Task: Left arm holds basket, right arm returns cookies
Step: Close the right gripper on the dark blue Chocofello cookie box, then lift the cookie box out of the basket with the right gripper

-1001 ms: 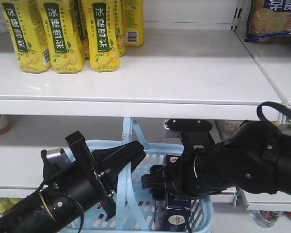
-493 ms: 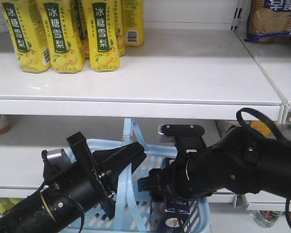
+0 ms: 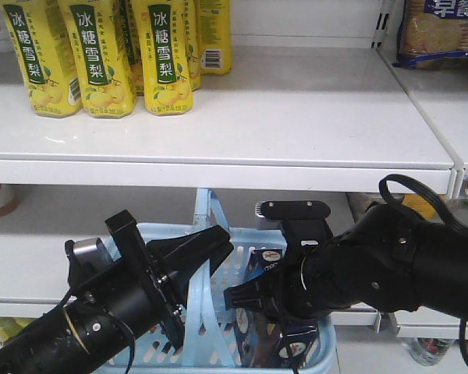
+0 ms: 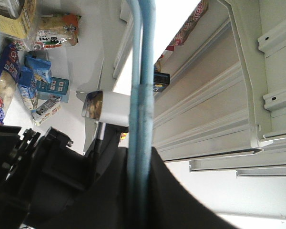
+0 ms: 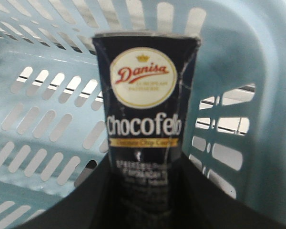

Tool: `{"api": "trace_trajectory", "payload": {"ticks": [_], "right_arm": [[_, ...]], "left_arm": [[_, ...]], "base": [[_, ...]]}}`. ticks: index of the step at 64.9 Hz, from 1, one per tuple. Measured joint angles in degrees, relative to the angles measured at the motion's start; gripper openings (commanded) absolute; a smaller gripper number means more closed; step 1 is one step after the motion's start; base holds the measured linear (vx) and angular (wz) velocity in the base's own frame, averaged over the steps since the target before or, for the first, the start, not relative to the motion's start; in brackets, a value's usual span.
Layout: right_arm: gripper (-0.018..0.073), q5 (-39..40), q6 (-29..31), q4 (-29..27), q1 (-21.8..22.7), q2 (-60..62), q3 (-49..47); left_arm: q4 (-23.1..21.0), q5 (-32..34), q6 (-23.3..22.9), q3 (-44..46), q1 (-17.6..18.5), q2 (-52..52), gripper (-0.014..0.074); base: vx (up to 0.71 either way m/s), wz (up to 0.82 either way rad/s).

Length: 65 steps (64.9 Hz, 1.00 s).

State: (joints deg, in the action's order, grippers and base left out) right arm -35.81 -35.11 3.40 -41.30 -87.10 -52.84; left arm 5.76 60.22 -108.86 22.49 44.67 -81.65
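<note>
The right end effector (image 5: 143,167) is squeezed on the upper part of the cookie box (image 5: 144,95), which stands up straight between its fingers (image 5: 71,210), down inside the blue basket (image 5: 47,119), likely so it can lift straight out. Beside it, the left end effector (image 4: 133,160) is pinched on the basket's handle (image 4: 140,71), I think to stop the basket tipping or sliding. The white shelf (image 3: 296,109) above them looks like where the box should go.

the black, gold-ringed cylindrical left arm (image 3: 101,319) slants upward with its flat two-fingered left gripper (image 3: 218,243) clamped, while the bulky black right arm (image 3: 390,265) points its right gripper (image 3: 246,298) down-left, clamped too.
</note>
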Motion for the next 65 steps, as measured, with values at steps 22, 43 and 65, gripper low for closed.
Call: {"api": "trace_trajectory", "payload": {"ticks": [22, 43, 65], "right_arm": [[-0.0011, -1.0, 0.0, 0.7, 0.0, 5.0, 0.3], [-0.0011, -3.0, 0.0, 0.7, 0.0, 12.4, 0.3], [-0.0011, -5.0, 0.0, 0.5, 0.0, 21.8, 0.6]], "left_arm": [[-0.2, 1.0, -0.3, 0.0, 0.0, 0.0, -0.0003], [-0.2, 1.1, -0.6, 0.0, 0.0, 0.0, -0.0003], [-0.2, 1.1, -0.7, 0.0, 0.0, 0.0, -0.0003]], "base": [[0.0, 0.0], [0.0, 0.0], [0.0, 0.0]]}}
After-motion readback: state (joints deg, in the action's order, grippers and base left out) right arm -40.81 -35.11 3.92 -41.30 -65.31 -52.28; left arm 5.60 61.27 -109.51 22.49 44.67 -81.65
